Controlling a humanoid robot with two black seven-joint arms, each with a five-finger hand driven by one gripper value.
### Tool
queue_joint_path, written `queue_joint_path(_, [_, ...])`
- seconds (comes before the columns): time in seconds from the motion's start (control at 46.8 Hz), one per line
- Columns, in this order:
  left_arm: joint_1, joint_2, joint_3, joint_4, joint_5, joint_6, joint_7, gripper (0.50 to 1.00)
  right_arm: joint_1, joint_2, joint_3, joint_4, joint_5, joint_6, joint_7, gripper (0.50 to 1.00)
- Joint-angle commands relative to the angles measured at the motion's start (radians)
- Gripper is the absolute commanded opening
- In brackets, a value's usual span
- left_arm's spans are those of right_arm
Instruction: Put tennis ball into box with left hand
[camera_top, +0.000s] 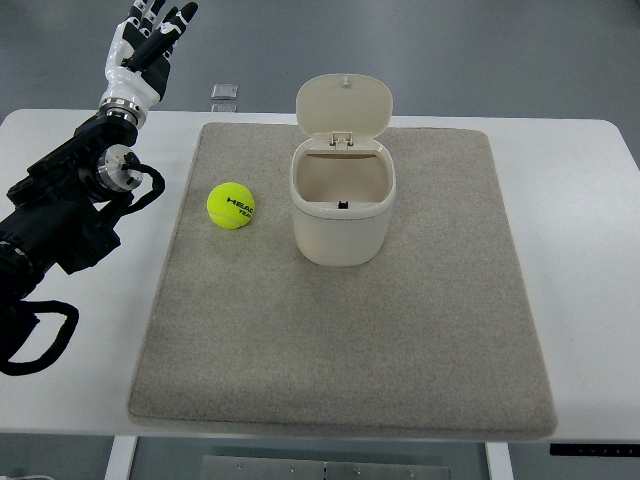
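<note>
Yellow-green, the tennis ball (231, 205) sits on a grey mat (340, 340) at centre left of the frame, just beside the cream box (342, 215), apart from it. The box stands upright near the mat's upper middle with its hinged lid (344, 107) tipped back and open. At the upper left, the left hand (147, 45) hangs over the white worktop (580, 250) edge, well apart from the ball, its fingers (160, 15) seemingly spread and holding nothing. A small clear object (225, 94) lies near the worktop's far edge.
</note>
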Motion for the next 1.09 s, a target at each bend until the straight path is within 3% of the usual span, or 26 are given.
queue_joint_path(0.0, [0.000, 0.000, 0.000, 0.000, 0.000, 0.001, 0.000, 0.990, 0.002, 0.000, 0.000, 0.000, 0.000, 0.000, 0.000, 0.901])
queue_joint_path(0.278, [-0.012, 0.005, 0.012, 0.032, 0.005, -0.001, 0.008, 0.990, 0.000, 0.000, 0.000, 0.000, 0.000, 0.000, 0.000, 0.901])
queue_joint_path(0.449, [-0.044, 0.080, 0.066, 0.029, 0.020, -0.016, 0.026, 0.990, 0.002, 0.000, 0.000, 0.000, 0.000, 0.000, 0.000, 0.901])
queue_joint_path(0.662, [-0.159, 0.192, 0.490, 0.029, 0.023, -0.112, 0.040, 0.990, 0.000, 0.000, 0.000, 0.000, 0.000, 0.000, 0.000, 0.901])
queue_joint_path(0.919, [-0.300, 0.237, 0.978, 0.034, 0.026, -0.313, 0.039, 0.990, 0.002, 0.000, 0.000, 0.000, 0.000, 0.000, 0.000, 0.901])
queue_joint_path(1.068, [-0.323, 0.233, 1.106, 0.034, 0.164, -0.329, 0.029, 0.990, 0.002, 0.000, 0.000, 0.000, 0.000, 0.000, 0.000, 0.901])
